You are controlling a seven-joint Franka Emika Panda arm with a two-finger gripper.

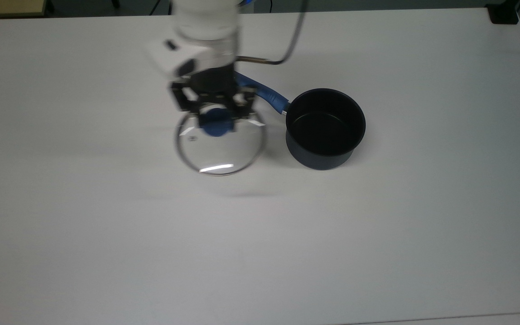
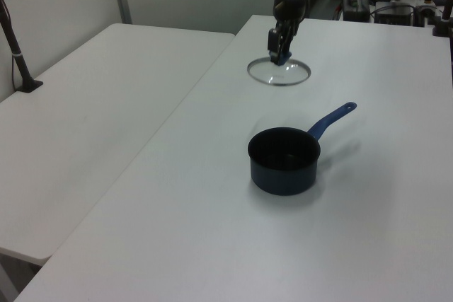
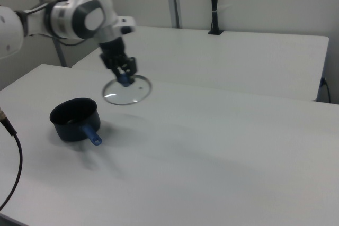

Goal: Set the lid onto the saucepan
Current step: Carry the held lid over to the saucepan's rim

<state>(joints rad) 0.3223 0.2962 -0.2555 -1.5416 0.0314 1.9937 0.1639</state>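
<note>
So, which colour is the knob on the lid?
Blue. The knob of the lid shows best in the top view.

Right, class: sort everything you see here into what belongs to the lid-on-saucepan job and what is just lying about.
Part of the job:
- the lid, held by its blue knob
- the claw, shut on that knob
- the saucepan, open, standing on the white table

Just about:
- black cable
- second table
- black post
</note>
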